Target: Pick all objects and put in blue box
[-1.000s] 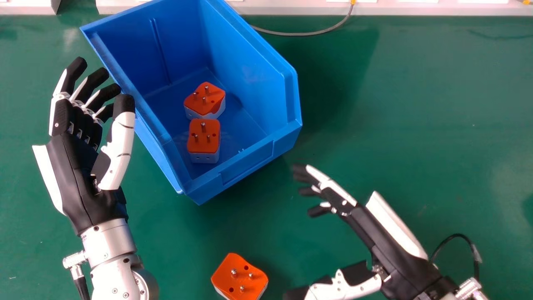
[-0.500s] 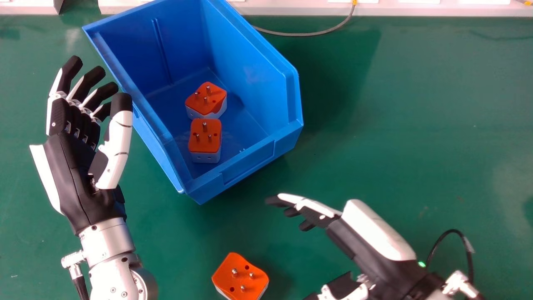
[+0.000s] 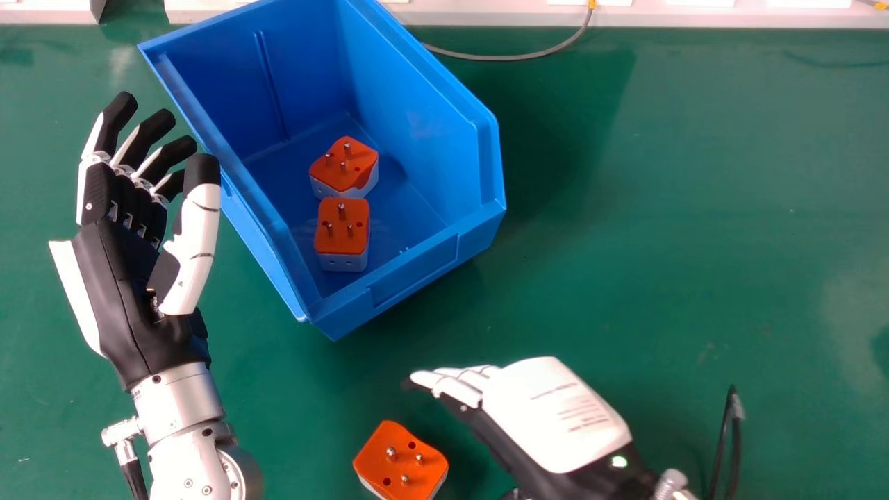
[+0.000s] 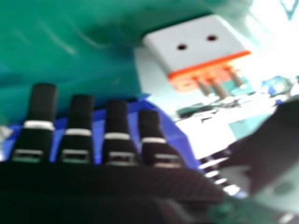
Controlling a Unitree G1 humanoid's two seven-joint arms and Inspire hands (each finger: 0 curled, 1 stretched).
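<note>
Orange-and-white plug adapter (image 3: 401, 462), blocky, lying loose on the green tabletop (image 3: 660, 208) near the head view's bottom edge, and it looks like the last pick! Two matching adapters (image 3: 342, 229) sit inside the large blue plastic box (image 3: 410, 271), so this is the approach to number three. Here's the right hand (image 3: 555, 417), open and empty, fingers extended just beside it. Next call, I'd say: settle around the body, close firmly, lift and carry it over the rim. Over in the head view's left, the left hand (image 3: 121, 292) is open beside the box. And the target? Orange face up, three metal pins standing, pale sides, two dark holes in one.
</note>
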